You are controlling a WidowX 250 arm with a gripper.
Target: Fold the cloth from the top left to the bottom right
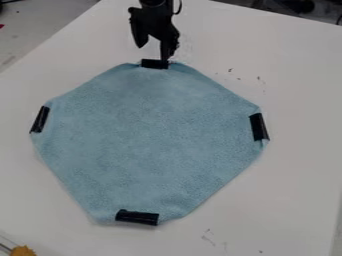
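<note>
- Cloth (150, 140) lies spread on the table (294, 200).
- Black strips (137, 217) mark its four corners.
- Gripper (153, 52) hangs above its top corner, jaws parted, one tip near the strip there.

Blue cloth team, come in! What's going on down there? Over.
Pincer open, by the top black strip. Blue cloth spread out, not folded over. Four black strips round its edge, maybe in the way.

Arm (155, 15), orange thing (23, 251) cut off; touch between hand (153, 53) and top black strip (155, 64) unclear
</note>
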